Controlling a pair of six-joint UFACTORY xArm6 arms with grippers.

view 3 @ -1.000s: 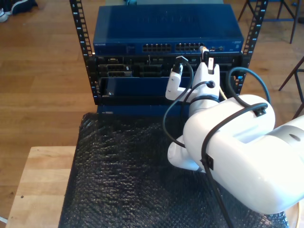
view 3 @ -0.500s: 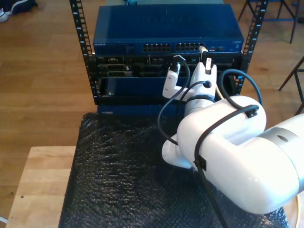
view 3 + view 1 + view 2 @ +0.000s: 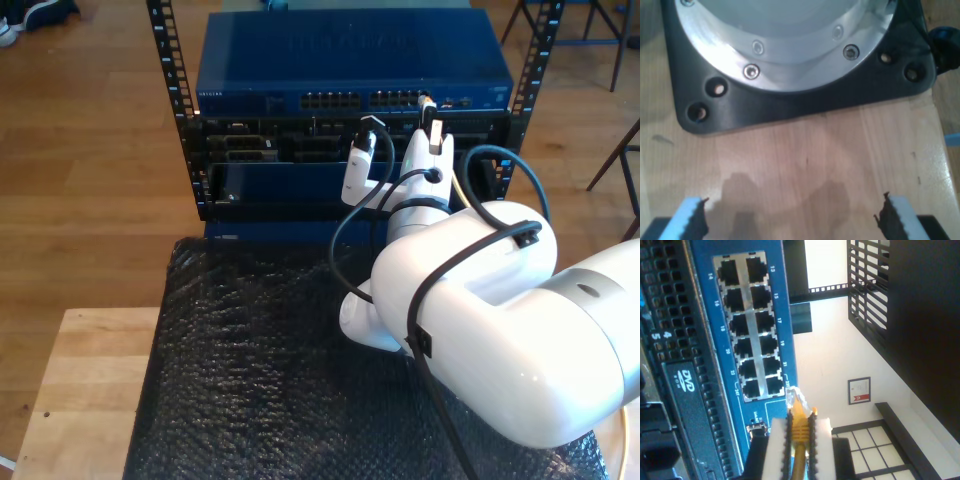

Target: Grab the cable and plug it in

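Observation:
In the second wrist view my second gripper [image 3: 799,429] is shut on the cable [image 3: 800,417]. The cable is pale yellow, and its clear plug [image 3: 796,399] sticks out past the white fingertips [image 3: 774,440]. The plug tip sits just off the end of the blue switch's port block [image 3: 751,325], close to the last ports and outside them. In the exterior view this gripper [image 3: 428,108] reaches up to the switch's [image 3: 350,55] front, towards the exterior view's right end of the port row. My first gripper [image 3: 795,220] hangs open over bare wood with nothing between its fingers.
The switch sits in a black rack [image 3: 170,70] above black units, one marked DVD [image 3: 685,377]. A black bubble-wrap mat [image 3: 250,380] covers the wooden table [image 3: 80,390]. A black and silver arm base [image 3: 790,60] stands in front of the first gripper. Chair legs [image 3: 615,160] stand at the exterior view's right.
The second arm has shifted slightly to the exterior view's left and nearer the switch, carrying the plug along the port row.

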